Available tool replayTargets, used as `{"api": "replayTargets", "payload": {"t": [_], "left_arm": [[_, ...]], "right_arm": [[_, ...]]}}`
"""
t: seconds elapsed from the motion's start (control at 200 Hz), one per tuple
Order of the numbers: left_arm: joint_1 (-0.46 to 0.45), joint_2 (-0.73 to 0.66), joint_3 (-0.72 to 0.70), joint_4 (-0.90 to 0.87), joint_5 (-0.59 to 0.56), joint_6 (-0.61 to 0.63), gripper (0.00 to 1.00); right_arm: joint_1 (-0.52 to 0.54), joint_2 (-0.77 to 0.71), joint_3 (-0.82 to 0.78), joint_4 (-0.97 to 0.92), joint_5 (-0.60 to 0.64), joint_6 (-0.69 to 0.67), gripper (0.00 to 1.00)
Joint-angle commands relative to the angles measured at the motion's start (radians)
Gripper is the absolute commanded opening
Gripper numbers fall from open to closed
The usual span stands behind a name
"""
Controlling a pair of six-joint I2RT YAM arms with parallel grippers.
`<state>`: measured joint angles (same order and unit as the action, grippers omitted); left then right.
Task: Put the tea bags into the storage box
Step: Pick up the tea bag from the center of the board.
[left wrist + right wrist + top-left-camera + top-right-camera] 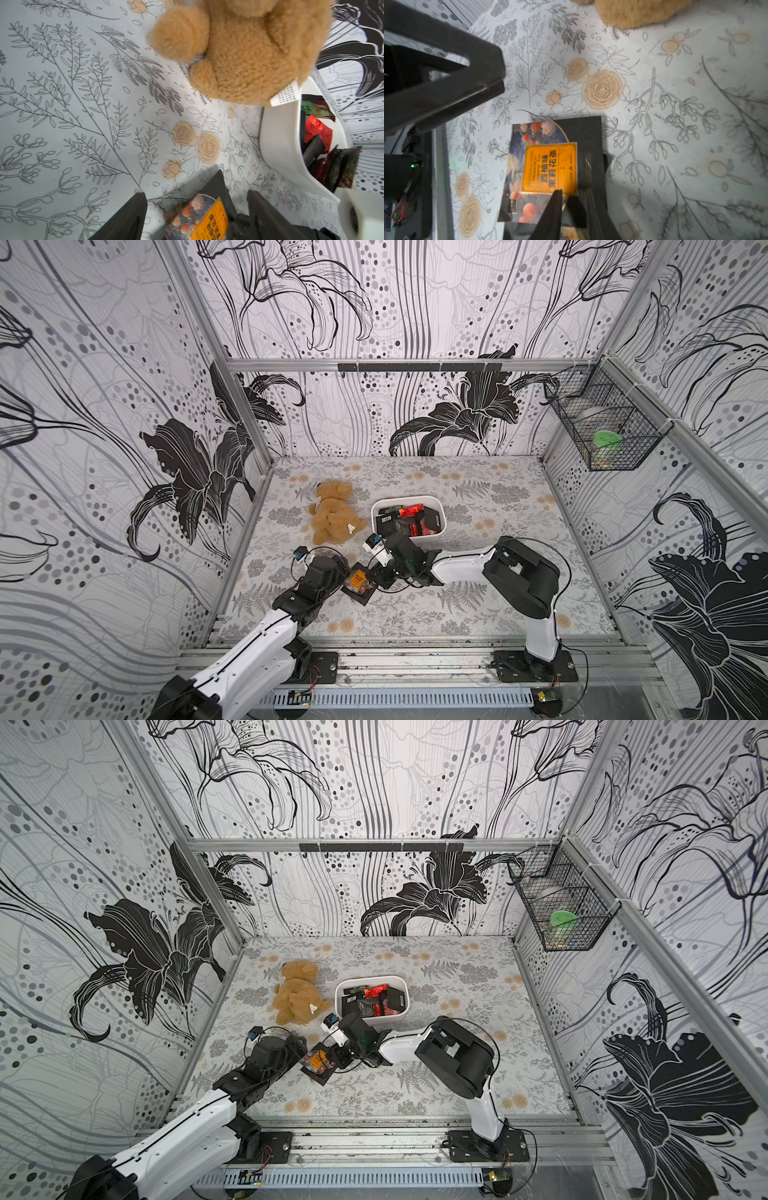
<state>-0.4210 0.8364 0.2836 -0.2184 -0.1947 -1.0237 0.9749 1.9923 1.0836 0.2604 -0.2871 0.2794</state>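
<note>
1. Left wrist view: left gripper [196, 193] spread wide, astride the orange sachet [205, 218].
2. Right gripper [573, 190] narrowed over that sachet's edge; grasp unclear.
3. Other sachets [415, 513] lie in the box [376, 512]; open mat [478, 597] around.

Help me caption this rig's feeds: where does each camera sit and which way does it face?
Both top views: high over the near edge, looking down at the floral table; the left arm and right arm show.
Left wrist: on the left arm, looking past the left claw toward the brown plush teddy bear and white plastic storage tub.
Right wrist: on the right arm, looking down past the right claw at the orange-labelled square tea sachet.
Shared: both wrist views catch that sachet and bear.
</note>
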Motion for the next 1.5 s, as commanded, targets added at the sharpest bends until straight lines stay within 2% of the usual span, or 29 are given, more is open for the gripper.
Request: {"api": "replayTargets", "payload": {"t": [0.0, 0.21, 0.661, 0.816, 0.921, 1.081, 1.217, 1.302, 1.337, 1.497], "left_arm": [[0.061, 0.042, -0.019, 0.11, 0.121, 0.039, 0.78], [0.073, 0.054, -0.05, 0.163, 0.193, 0.036, 0.75], [0.072, -0.045, -0.087, 0.228, 0.344, 0.021, 0.61], [0.073, -0.051, -0.144, 0.363, 0.395, -0.032, 0.6], [0.073, -0.024, -0.145, 0.384, 0.406, -0.042, 0.58], [0.048, 0.008, -0.183, 0.496, 0.42, -0.084, 0.51], [0.006, 0.057, -0.167, 0.509, 0.403, -0.084, 0.44], [-0.024, 0.085, -0.159, 0.527, 0.386, -0.086, 0.37], [-0.032, 0.097, -0.154, 0.522, 0.375, -0.086, 0.35], [-0.05, 0.15, -0.122, 0.501, 0.356, -0.07, 0.22]], "right_arm": [[0.004, 0.025, 0.037, -0.074, 0.028, 0.017, 0.21], [0.003, 0.039, 0.05, -0.103, 0.048, 0.014, 0.16], [0.004, 0.05, 0.064, -0.124, 0.046, 0.012, 0.14], [0.003, 0.048, 0.062, -0.124, 0.045, 0.015, 0.13], [0.003, 0.042, 0.055, -0.119, 0.049, 0.014, 0.13], [0.004, 0.039, 0.052, -0.112, 0.04, 0.019, 0.13], [0.003, 0.033, 0.046, -0.105, 0.045, 0.02, 0.13], [0.003, 0.028, 0.037, -0.095, 0.04, 0.02, 0.13], [0.003, 0.018, 0.023, -0.079, 0.052, 0.027, 0.1], [0.004, -0.039, -0.049, 0.007, 0.089, 0.035, 0.1]]}}
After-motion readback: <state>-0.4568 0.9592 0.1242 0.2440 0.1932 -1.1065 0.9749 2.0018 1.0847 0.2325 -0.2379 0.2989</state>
